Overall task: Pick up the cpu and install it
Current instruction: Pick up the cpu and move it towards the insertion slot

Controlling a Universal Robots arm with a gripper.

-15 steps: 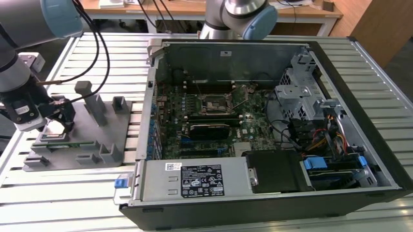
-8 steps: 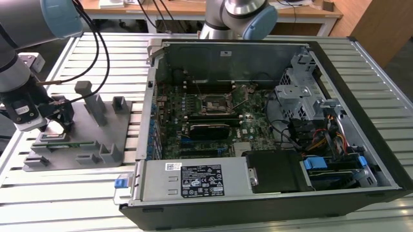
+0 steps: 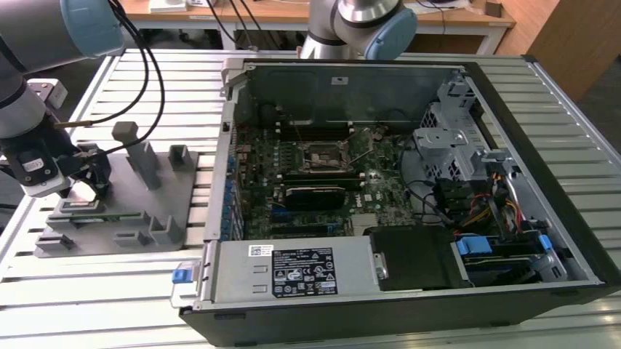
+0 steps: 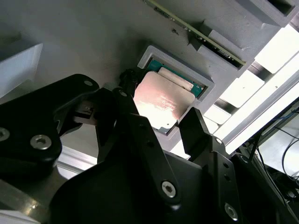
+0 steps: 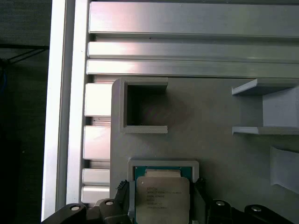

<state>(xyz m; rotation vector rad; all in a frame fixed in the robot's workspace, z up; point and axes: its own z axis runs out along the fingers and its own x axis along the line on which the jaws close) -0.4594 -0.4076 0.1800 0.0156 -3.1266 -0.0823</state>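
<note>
The grey arm [image 3: 25, 123] points straight down over the grey plastic fixture tray [image 3: 177, 189], black jaws open astride the flat silvery square cpu [image 5: 162, 198], lying metal-top up.

I can read nothing for certain. The cpu [image 5: 162, 196] carries several lines of fine print on its metal top in the first wrist view. In the exterior view, a black label [image 3: 304, 270] and a white label [image 3: 262, 251] sit on the power supply cover [image 3: 238, 283], both illegible to me.
</note>
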